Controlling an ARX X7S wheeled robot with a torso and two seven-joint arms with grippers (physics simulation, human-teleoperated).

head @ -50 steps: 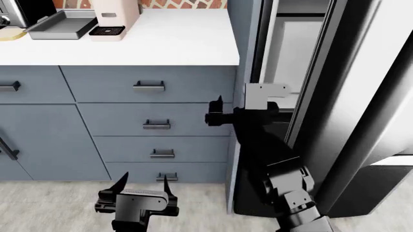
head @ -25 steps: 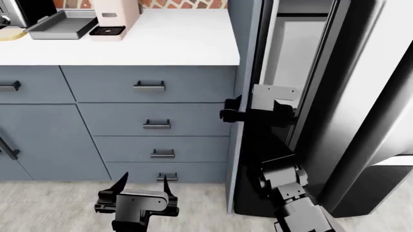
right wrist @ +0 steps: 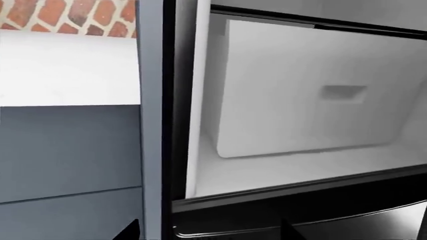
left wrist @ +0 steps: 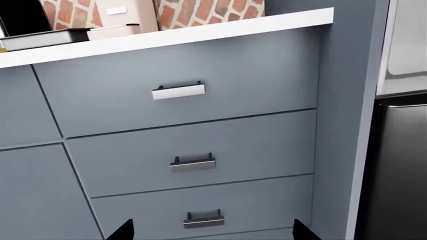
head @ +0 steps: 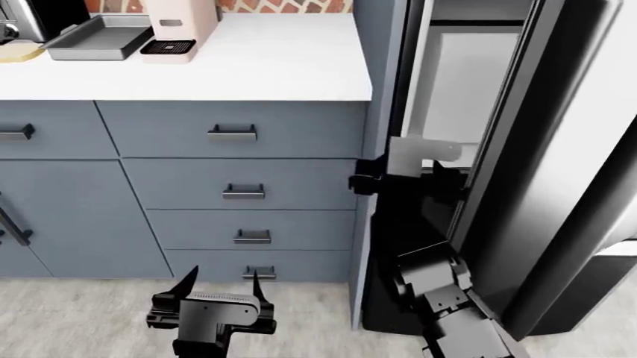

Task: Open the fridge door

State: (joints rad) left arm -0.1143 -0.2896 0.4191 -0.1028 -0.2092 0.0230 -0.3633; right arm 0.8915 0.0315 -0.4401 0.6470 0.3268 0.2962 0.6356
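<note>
From the head view I see the fridge door (head: 557, 149) swung ajar at right, my right hand (head: 398, 179) in the gap at its edge, grip unreadable. The right wrist view shows the white interior (right wrist: 300, 100). My left hand (head: 214, 287) hangs spread and empty before the drawers (head: 239, 186).

The tall glossy black fridge door (head: 572, 149) stands swung out at the right, the white fridge interior (head: 453, 82) behind it. Left of the fridge are the grey-blue cabinet drawers (head: 239, 186) under the white countertop (head: 249, 67), which carries a grey metal tray (head: 85, 37).
</note>
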